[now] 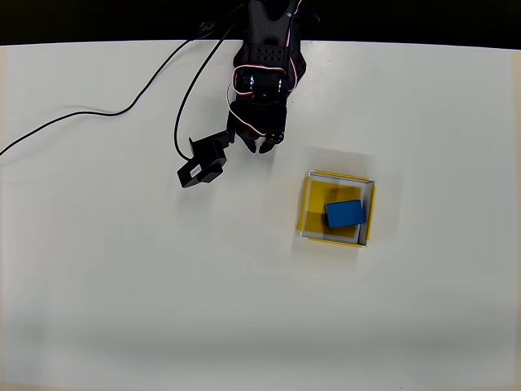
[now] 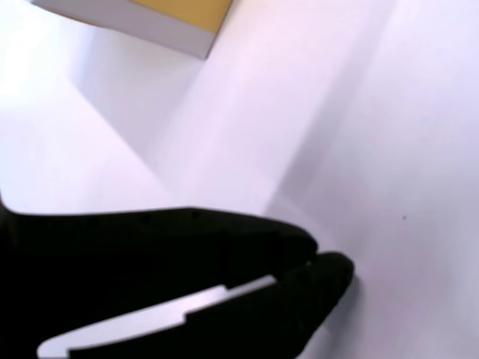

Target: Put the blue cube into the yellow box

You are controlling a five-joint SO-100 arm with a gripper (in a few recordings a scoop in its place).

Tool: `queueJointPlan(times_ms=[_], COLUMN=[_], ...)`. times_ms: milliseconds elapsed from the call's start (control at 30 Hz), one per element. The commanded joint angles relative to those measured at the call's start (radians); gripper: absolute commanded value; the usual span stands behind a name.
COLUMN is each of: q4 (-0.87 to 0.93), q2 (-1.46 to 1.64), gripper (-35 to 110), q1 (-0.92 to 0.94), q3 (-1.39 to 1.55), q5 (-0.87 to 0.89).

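In the overhead view the blue cube [image 1: 344,213] lies inside the yellow box [image 1: 312,213], toward the box's right side, and the box sits on the white counter [image 1: 122,285] right of centre. My claw [image 1: 260,147] is near the counter's far edge, up and to the left of the box and well apart from it, holding nothing. In the wrist view its black fingers [image 2: 224,262] are closed together, with a corner of the box at the top edge.
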Motion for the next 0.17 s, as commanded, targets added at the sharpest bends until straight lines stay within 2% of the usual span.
queueJointPlan(times_ms=[0, 133], q4=[0.011, 0.011], q2=[0.025, 0.025], gripper=[1, 1], q1=[0.014, 0.014], q3=[0.028, 0.028], q5=[-0.006, -0.006])
